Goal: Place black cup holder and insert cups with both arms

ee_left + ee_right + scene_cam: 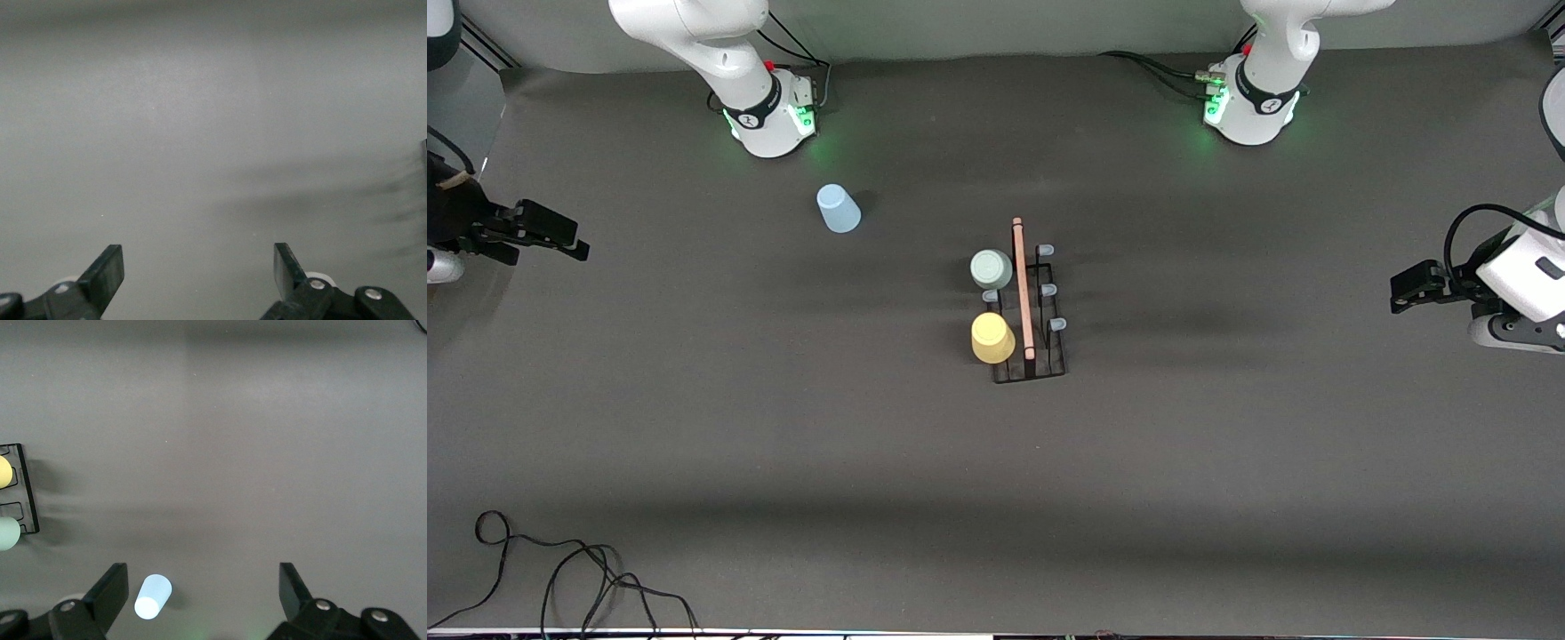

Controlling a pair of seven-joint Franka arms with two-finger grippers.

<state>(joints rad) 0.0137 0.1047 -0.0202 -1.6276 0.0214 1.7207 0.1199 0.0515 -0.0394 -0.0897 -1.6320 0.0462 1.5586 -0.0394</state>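
The black cup holder [1040, 366] stands mid-table, its pale wooden bar handle [1022, 284] along the top. On its prongs toward the right arm's end sit a pale green cup [991, 268] and a yellow cup [992, 338], both upside down. The light blue cup [839, 209] stands upside down on the table, farther from the front camera and close to the right arm's base. My right gripper [574, 245] hangs open and empty at its end of the table; its wrist view shows the blue cup [153, 597] and the holder's edge [28, 500]. At the other end, my left gripper [1398, 298] is open over bare table [199, 267].
Three capped prongs [1048, 290] on the holder's side toward the left arm's end are bare. The arm bases [774, 120] [1249, 111] stand along the table's back edge. Loose black cables [560, 578] lie near the front edge at the right arm's end.
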